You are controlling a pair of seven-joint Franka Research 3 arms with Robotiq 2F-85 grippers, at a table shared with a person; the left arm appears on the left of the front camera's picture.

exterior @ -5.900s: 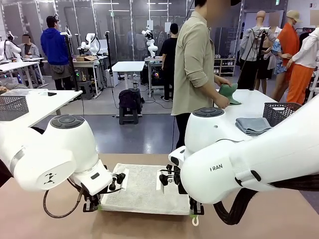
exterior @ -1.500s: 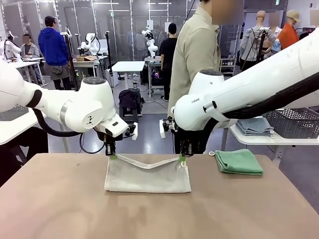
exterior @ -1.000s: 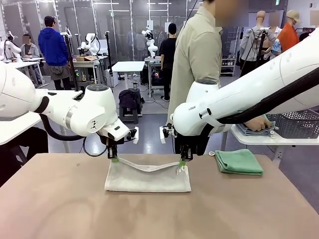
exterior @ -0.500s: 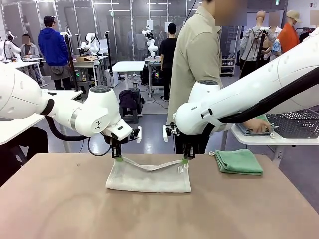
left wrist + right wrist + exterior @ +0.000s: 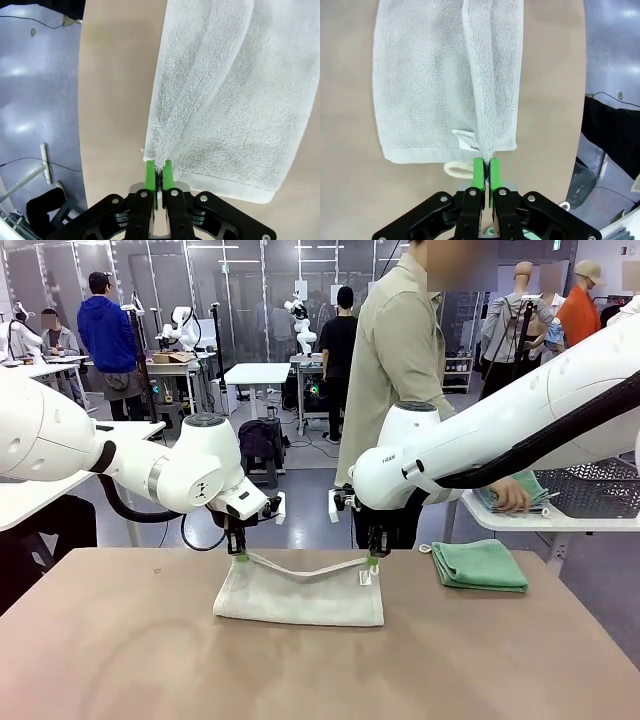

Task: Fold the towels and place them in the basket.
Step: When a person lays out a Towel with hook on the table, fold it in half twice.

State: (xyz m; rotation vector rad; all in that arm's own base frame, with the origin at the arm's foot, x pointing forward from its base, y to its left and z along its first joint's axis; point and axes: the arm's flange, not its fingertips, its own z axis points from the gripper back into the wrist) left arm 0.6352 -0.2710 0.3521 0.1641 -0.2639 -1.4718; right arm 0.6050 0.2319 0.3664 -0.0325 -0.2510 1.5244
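Over the last second and a half I see both arms bring the lifted edge of the cream towel [image 5: 300, 600] down and across to its far side, so it now lies doubled on the bench [image 5: 120, 660], near its middle, with the upper layer still held just off the lower one and sagging a little between the two grips. The left pincer [image 5: 238, 553] holds the far-left corner and the right pincer [image 5: 372, 560] the far-right one. In the left wrist view the green pads [image 5: 149, 175] stand nearly together with the towel's edge between them, and the right wrist view shows the same at the other corner, beside the label and hanging loop. Whether the pads have just begun to slacken I can't quite tell from this angle. Either way the first fold is almost done: I judge the next thing is to let the corners go so the top layer settles flat and square, then fold again before stowing. A green towel [image 5: 480, 565] lies folded on the bench to the right, well apart. At the side table beyond it, the person's hand [image 5: 512, 497] has come to rest on a stack of towels [image 5: 500, 502].
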